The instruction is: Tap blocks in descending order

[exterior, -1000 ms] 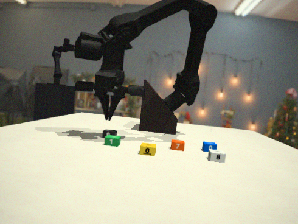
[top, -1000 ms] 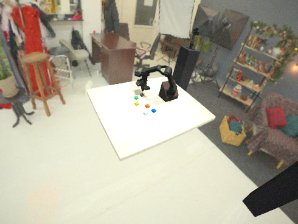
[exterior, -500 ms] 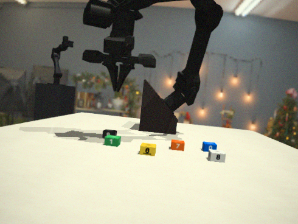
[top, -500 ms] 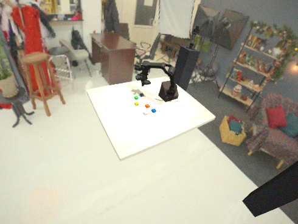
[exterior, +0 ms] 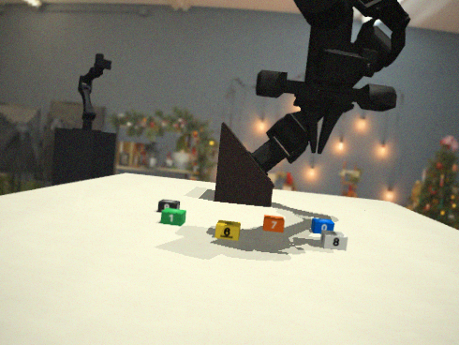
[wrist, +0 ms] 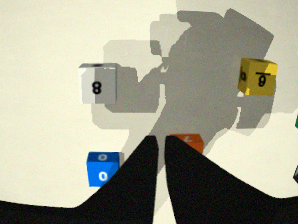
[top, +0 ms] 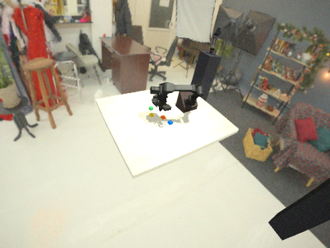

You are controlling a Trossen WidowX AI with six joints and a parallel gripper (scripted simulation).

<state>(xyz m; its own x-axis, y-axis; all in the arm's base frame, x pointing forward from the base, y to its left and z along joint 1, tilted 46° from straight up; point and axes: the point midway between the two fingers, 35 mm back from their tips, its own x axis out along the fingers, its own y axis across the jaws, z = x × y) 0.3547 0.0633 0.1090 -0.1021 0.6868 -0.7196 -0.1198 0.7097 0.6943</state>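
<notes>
My gripper (exterior: pixel 316 152) (wrist: pixel 159 145) is shut and empty, held high above the table; its tips overlap the orange 7 block (top: pixel 163 117) (exterior: pixel 273 223) (wrist: pixel 193 143) in the wrist view. The white 8 block (top: pixel 161 125) (exterior: pixel 334 241) (wrist: pixel 98 84) and blue 0 block (top: pixel 170 122) (exterior: pixel 322 226) (wrist: pixel 103 169) lie left in the wrist view. The yellow underlined 6 block (top: pixel 151 114) (exterior: pixel 228 231) (wrist: pixel 258 77) lies right. The green 1 block (top: pixel 151 108) (exterior: pixel 173 217) stands before the black block (exterior: pixel 169 205), whose small digit looks like 9; the top view does not show it clearly.
The white table (top: pixel 141 148) (exterior: pixel 140 291) carries the blocks and the dark arm base (top: pixel 186 102) (exterior: pixel 241 175) behind them. The arm's shadow falls across the middle of the blocks. A dark pedestal (top: pixel 206 72) (exterior: pixel 84 155) with another arm stands beyond the table.
</notes>
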